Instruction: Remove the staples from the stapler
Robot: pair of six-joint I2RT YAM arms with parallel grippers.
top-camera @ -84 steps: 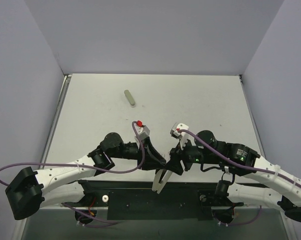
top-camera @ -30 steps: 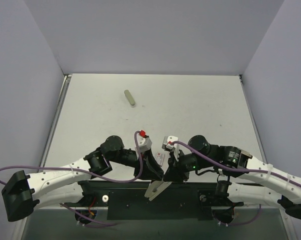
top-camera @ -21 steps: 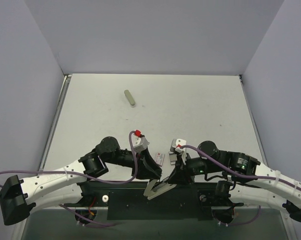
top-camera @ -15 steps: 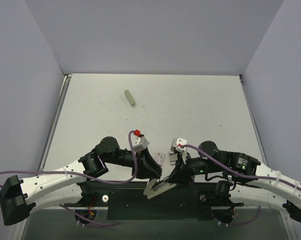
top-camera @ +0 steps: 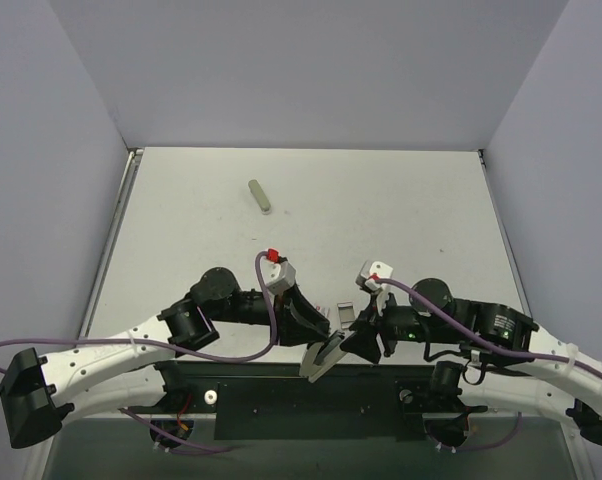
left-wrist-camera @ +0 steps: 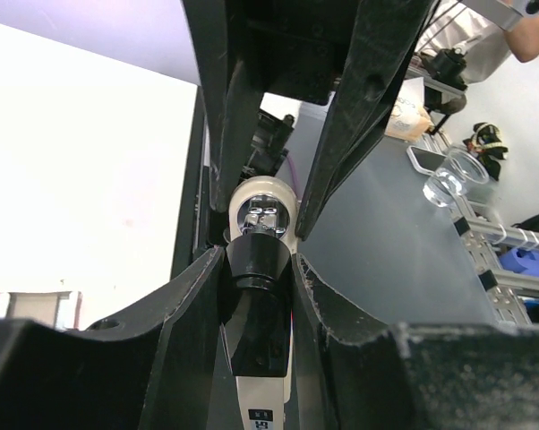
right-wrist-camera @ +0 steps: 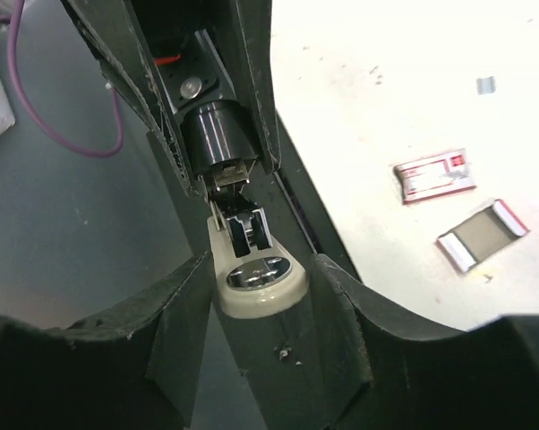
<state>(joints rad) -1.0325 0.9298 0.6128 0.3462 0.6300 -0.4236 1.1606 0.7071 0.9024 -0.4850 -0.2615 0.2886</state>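
Found left gripper [left-wrist-camera: 259,266] clamped on the stapler [left-wrist-camera: 256,313], with 2 fingers [left-wrist-camera: 184,305] pressed to either side of its black body. Found right gripper [right-wrist-camera: 257,262] open by the same stapler at the opposite end, with 2 fingers [right-wrist-camera: 175,327] on either side of its pale cream rounded tip. Noted a round silvery rivet in that tip in both wrist views. Noted a narrow silvery metal part between cream tip and black body in the right wrist view. Could not tell whether any staples sit inside.

From the top view, placed the stapler between the 2 grippers, lying on a diagonal, at the near edge of the table [top-camera: 381,210] and above the black base plate [top-camera: 271,395].

Logged a small red-and-white packet [right-wrist-camera: 435,175] and a grey strip with red ends [right-wrist-camera: 482,235] flat on the white table, near each other and apart from the stapler. Logged a tiny grey scrap [right-wrist-camera: 485,85] farther out. Logged an olive-grey rounded bar [top-camera: 260,196] well apart, toward the far left of the table.

Traced both arms bent inward from the bases, meeting near the middle of the near edge, with a purple cable [top-camera: 101,345] along the left one.
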